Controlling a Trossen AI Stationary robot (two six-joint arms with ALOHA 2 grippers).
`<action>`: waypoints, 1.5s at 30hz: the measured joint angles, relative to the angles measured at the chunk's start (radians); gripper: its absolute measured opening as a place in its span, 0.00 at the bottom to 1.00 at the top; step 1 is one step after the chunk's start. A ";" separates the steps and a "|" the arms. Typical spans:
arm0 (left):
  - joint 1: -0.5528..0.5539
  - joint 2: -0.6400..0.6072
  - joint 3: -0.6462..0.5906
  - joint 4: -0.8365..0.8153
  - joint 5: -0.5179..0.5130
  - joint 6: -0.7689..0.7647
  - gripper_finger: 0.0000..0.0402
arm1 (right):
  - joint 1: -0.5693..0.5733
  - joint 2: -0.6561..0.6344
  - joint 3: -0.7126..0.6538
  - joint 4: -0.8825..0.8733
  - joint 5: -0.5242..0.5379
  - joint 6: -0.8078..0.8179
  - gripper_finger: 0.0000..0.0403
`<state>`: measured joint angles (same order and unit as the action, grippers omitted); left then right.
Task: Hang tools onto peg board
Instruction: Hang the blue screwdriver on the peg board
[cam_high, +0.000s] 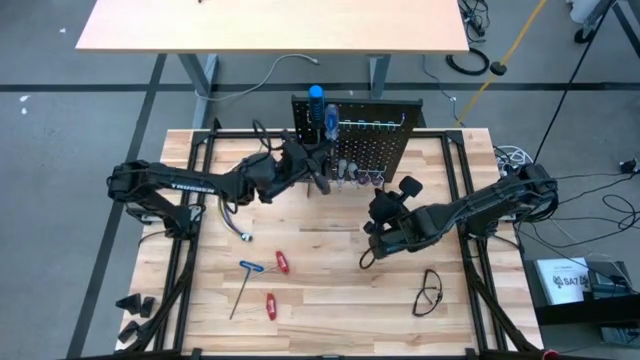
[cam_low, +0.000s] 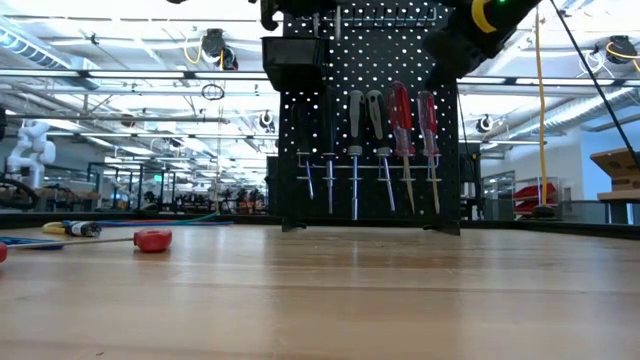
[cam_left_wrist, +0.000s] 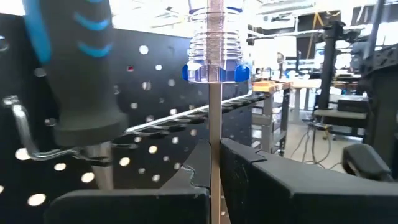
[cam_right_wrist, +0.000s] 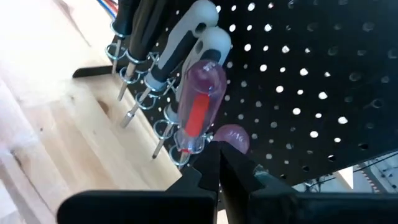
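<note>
Screwdrivers left on the desk, a blue-handled one and two red ones, lie nearer the front of the desk than the left gripper, whose jaws are clenched on the slim shaft of a clear blue-collared screwdriver, held upright, likely to lower it into a holder on the peg board. That shaft runs straight up between the jaws, the handle above them. Further right, the right gripper has its jaws clenched and empty; the hung red screwdrivers sit just ahead of them.

Peg board front crowded (hung tools).
</note>
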<state>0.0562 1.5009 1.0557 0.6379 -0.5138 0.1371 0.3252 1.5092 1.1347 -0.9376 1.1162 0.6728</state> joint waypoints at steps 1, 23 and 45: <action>0.006 0.000 0.000 -0.001 -0.004 0.000 0.03 | -0.004 0.000 0.000 0.000 -0.012 -0.002 0.00; 0.071 0.011 0.016 -0.029 0.043 -0.026 0.03 | -0.013 0.000 0.000 0.051 -0.049 -0.008 0.00; 0.114 0.018 0.032 -0.118 0.050 -0.080 0.03 | -0.016 0.000 0.000 0.057 -0.049 -0.012 0.00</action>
<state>0.1707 1.5188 1.0878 0.5194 -0.4641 0.0570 0.3088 1.5089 1.1349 -0.8801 1.0668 0.6609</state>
